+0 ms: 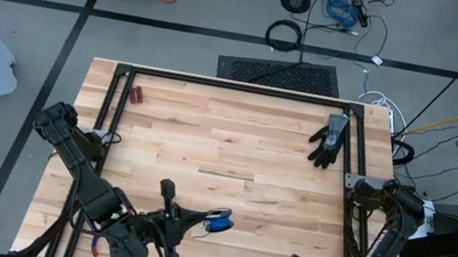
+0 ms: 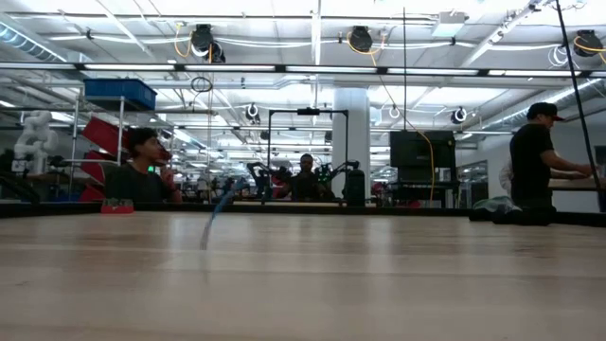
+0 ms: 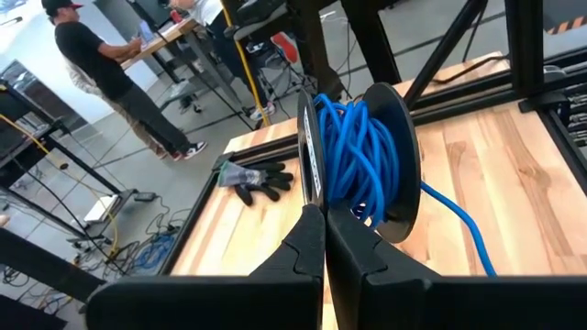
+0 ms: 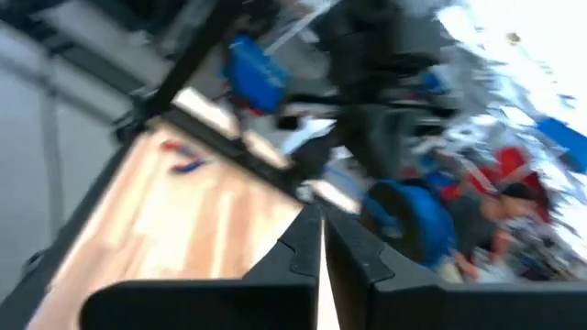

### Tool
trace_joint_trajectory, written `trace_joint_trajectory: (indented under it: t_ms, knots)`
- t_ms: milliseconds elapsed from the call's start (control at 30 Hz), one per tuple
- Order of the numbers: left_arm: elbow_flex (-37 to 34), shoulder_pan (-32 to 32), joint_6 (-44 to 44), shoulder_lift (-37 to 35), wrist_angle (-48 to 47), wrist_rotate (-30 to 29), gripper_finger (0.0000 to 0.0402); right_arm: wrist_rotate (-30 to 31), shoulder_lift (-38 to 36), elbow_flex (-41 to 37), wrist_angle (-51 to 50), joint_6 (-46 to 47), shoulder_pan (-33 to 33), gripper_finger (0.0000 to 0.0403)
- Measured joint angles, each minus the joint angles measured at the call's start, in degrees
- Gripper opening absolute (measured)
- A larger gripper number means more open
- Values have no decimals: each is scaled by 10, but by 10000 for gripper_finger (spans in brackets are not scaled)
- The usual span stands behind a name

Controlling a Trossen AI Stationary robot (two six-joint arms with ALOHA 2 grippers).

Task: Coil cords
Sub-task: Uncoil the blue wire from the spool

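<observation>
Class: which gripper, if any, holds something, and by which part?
The left gripper pinches the rim of the spool of blue cord. The right gripper holds nothing.

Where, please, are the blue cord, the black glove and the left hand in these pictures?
blue cord point(image 3: 356, 151): left wrist view, on the wound coils on the spool.
black glove point(image 1: 330, 140): high view, on the palm.
left hand point(image 3: 324, 240): left wrist view, where its shut fingertips meet, just below the spool.

Left gripper point(image 3: 324, 240) jaws closed; right gripper point(image 4: 321, 240) jaws closed, near edge.
</observation>
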Motion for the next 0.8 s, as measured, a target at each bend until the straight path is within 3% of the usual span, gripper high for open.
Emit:
trace_joint_trajectory:
  t_ms: [100,400,633,800]
  knots:
    - [0,0,0,0,0,1,3,-42,0,0,-16,-5,-25,41]
    - [0,-1,2,0,0,13,3,-40,-3,0,4,-96,-69,144]
    - [0,-2,37,3,1,47,3,-21,-58,0,-5,-110,-59,142]
    - [-1,-6,84,12,9,50,3,-159,-115,0,-56,-13,-88,128]
